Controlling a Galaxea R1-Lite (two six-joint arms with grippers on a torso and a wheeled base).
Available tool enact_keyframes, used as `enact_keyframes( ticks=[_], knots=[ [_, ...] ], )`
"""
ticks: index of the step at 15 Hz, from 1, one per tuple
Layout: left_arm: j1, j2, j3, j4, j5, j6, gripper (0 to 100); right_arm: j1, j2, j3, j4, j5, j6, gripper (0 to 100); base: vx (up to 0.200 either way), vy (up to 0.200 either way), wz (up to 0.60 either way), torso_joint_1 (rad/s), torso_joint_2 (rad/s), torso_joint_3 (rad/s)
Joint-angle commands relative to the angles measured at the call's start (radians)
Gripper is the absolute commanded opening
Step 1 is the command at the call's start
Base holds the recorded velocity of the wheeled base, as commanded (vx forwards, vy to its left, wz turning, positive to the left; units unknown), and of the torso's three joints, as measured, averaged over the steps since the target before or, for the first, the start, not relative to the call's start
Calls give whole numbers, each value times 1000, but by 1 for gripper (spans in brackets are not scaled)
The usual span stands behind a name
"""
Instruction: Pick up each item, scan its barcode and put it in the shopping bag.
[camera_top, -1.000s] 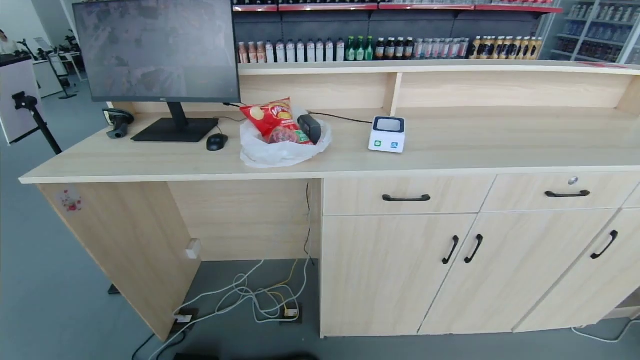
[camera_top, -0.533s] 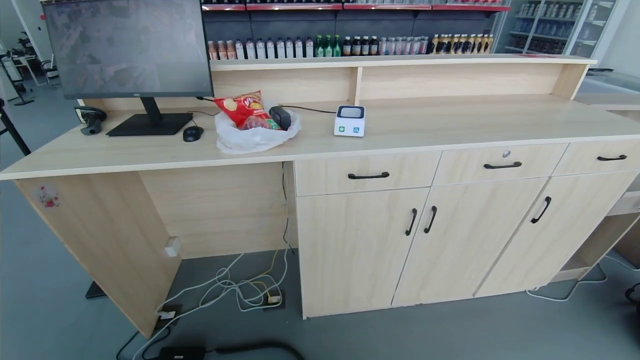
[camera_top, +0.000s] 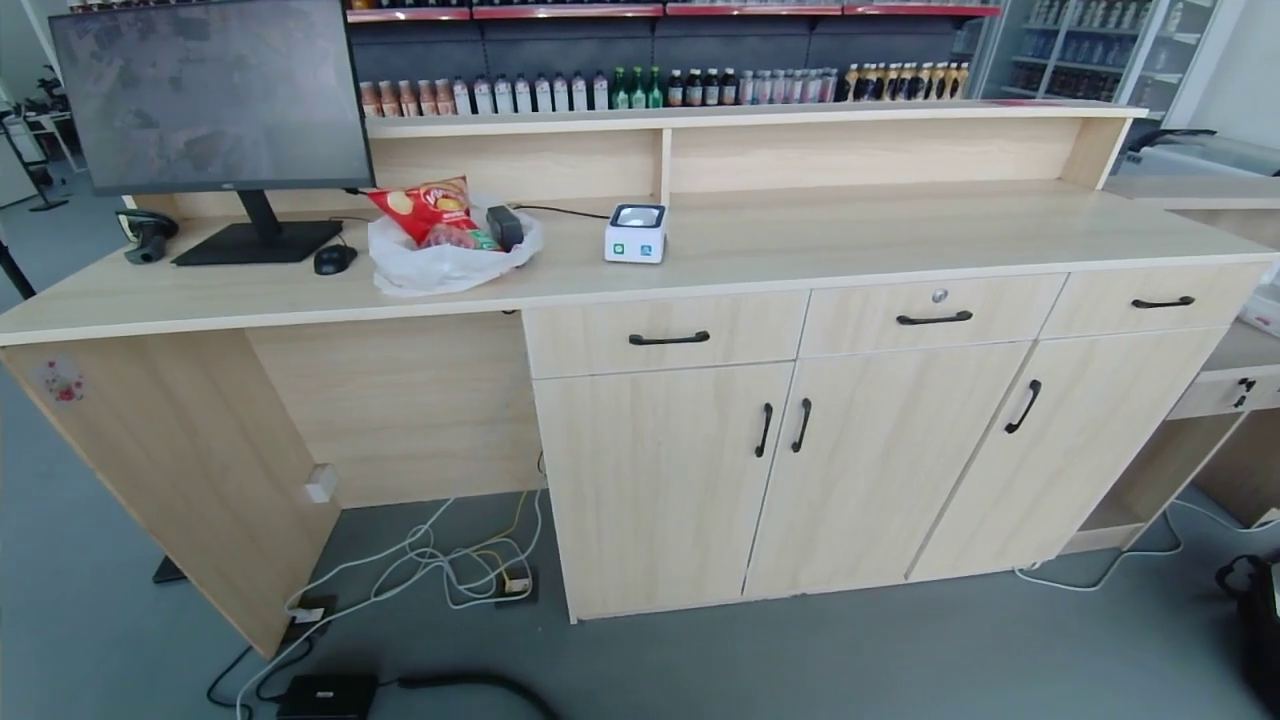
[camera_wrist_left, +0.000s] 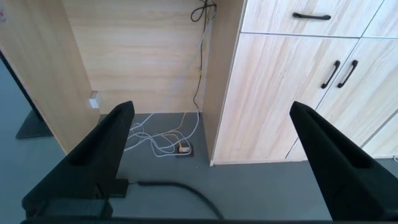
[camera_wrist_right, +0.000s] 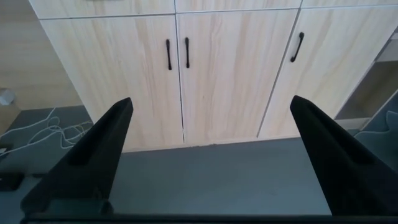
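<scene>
One shopping bag (camera_top: 445, 268) is sitting on the counter (camera_top: 850, 235), holding one chip packet (camera_top: 425, 205). Two sets of jaws are gaping, empty: left gripper (camera_wrist_left: 211, 107), right gripper (camera_wrist_right: 212, 101).

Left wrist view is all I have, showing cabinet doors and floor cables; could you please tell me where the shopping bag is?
Observer: The shopping bag sits on the counter, just right of the mouse.
Operator: Is anything inside it?
Observer: Yes, a red chip bag sticks out of its top.
Operator: And the scanner, please?
Observer: The white scanner box stands on the counter, right of the bag, not touching it.
</scene>
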Motion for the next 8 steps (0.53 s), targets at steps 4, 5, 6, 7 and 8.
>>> enact_keyframes(
  ticks=[4, 5, 6, 7, 8],
  knots=[
    [0, 0, -1, 0, 0, 0, 100, -1, 4, 0, -1, 0, 0, 100, 0, -200, 0, 4, 1, 4],
    [0, 0, 1, 0, 0, -1, 100, 1, 4, 0, -1, 0, 0, 100, 200, 0, 0, 2, 2, 2],
    [0, 0, -1, 0, 0, 0, 100, 1, 4, 0, -1, 0, 0, 100, 0, 0, 0, 0, 0, 0],
    [0, 0, 1, 0, 0, 0, 100, 1, 4, 0, -1, 0, 0, 100, 0, 0, 0, 0, 0, 0],
    [0, 0, 1, 0, 0, 0, 100, 1, 4, 0, -1, 0, 3, 100, 0, 0, 0, 0, 0, 0]
  ],
)
